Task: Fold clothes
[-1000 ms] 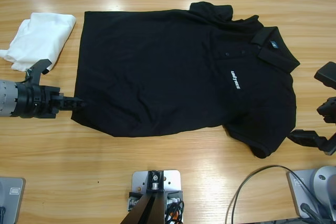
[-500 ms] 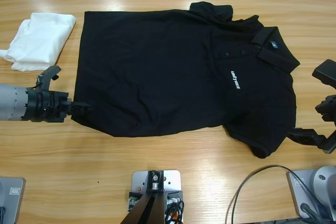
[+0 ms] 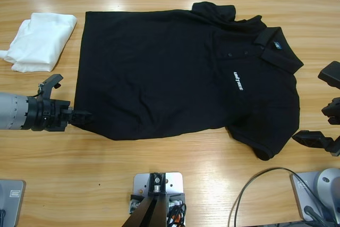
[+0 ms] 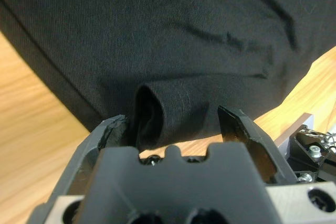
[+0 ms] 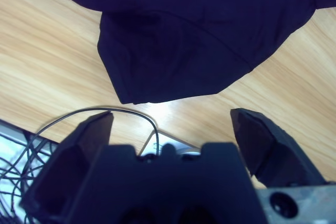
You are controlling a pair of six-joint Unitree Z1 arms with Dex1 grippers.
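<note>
White garment: you have a folded white piece (image 3: 40,40) at the far left of the tabletop (image 3: 175,158), apart from the shirt and from both arms.
Left gripper: your left gripper (image 3: 81,116) comes in from the left edge, low on the tabletop, at the shirt's lower-left hem corner. In the left wrist view its jaws stand apart, with a rolled lip of black hem (image 4: 157,114) between them, against one jaw; the other jaw is clear of the cloth.
Polo shirt: your black polo shirt (image 3: 175,78) lies flat and spread across the middle of the tabletop, collar (image 3: 276,51) to the right, white chest logo (image 3: 238,82) facing up, hem to the left.
Right gripper: your right gripper (image 3: 323,127) sits at the right edge, just beside the shirt's near sleeve (image 3: 263,144) but not touching it. Its jaws are wide and hold nothing; the right wrist view shows the sleeve end ahead of them on bare wood.
Cable: a black cable (image 3: 255,184) curls at the lower right.
</note>
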